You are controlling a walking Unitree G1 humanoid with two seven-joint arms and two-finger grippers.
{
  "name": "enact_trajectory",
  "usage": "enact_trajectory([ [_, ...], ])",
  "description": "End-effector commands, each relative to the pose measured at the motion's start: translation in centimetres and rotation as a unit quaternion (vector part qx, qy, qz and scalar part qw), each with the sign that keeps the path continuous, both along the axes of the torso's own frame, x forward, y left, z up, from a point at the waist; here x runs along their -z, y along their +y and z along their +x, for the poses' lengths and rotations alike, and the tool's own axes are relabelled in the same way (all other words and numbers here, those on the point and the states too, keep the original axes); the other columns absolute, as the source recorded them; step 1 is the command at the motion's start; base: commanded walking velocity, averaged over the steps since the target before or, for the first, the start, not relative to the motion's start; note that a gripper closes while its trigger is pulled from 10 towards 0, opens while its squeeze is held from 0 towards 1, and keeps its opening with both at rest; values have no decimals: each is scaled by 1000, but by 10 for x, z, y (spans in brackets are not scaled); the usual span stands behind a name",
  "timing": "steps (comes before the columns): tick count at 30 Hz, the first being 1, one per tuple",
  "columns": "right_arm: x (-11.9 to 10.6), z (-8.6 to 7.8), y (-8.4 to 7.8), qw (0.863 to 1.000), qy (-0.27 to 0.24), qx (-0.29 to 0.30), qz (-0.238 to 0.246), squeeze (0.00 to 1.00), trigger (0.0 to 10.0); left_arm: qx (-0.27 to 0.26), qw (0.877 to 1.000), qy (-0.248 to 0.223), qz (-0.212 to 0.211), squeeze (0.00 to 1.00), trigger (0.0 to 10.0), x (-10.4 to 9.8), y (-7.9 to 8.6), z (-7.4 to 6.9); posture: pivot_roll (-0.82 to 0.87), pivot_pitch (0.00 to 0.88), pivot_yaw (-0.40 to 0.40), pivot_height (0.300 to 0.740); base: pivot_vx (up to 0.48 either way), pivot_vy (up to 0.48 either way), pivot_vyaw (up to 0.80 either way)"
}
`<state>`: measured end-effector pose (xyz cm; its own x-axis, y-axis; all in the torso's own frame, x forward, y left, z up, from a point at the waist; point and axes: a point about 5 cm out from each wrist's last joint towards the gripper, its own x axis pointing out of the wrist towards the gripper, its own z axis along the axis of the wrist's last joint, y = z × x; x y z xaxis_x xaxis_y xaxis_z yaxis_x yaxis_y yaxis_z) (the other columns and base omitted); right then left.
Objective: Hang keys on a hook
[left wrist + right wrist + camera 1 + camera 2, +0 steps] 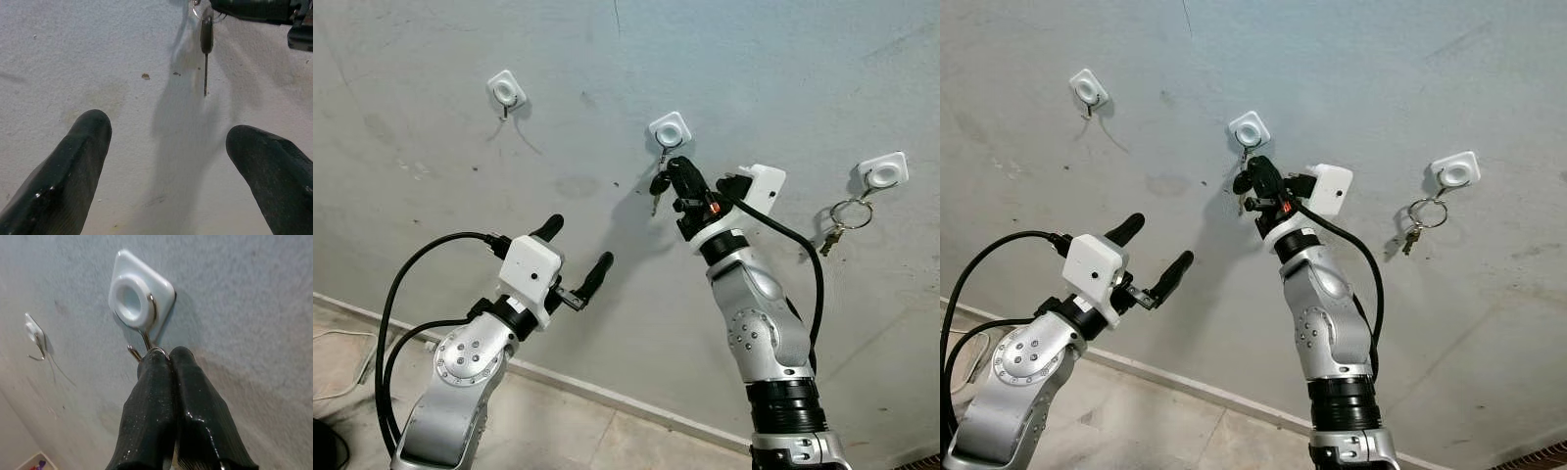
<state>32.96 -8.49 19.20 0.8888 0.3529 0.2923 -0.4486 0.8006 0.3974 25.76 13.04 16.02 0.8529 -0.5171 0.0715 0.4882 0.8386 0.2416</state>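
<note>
Three white hooks are stuck to the grey wall. At the middle hook (670, 129) my right gripper (675, 168) is raised, shut on the ring of a bunch of keys. The ring (156, 351) touches the hook's wire (145, 335) at my fingertips. A black-headed key (658, 186) dangles just below the hook, also seen as the key (206, 41) in the left wrist view. My left gripper (578, 242) is open and empty, lower and to the left, pointing at the wall.
The right hook (883, 171) carries another ring of keys (847, 215). The left hook (506, 91) is bare. A skirting board (587, 387) runs along the foot of the wall above a tiled floor. Black cables (396, 294) loop beside my left arm.
</note>
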Motion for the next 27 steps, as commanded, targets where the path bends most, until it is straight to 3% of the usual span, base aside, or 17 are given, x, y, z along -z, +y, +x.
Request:
enact_trajectory([
  [1,-4,1,1,1000,-7,5,-4,0,10000,7,1000,0,1,0,10000,-2,-2,0,231,6,-56,740,0,0,0],
  [13,6,-4,0,997,-6,40,-62,0,10000,13,1000,-4,3,0,10000,-2,-3,0,228,4,-56,740,0,0,0],
  [14,6,-4,0,997,-7,43,-61,1000,10000,13,1000,-4,3,0,10000,-2,-3,0,225,1,-57,740,0,0,0],
  [22,11,-9,0,992,-21,64,-111,1000,10000,15,1000,-7,5,0,10000,-3,-4,0,225,0,-56,740,0,0,0],
  [27,12,-10,1,991,-23,69,-113,1000,10000,15,1000,-7,5,0,10000,-2,-4,0,226,0,-56,740,0,0,0],
])
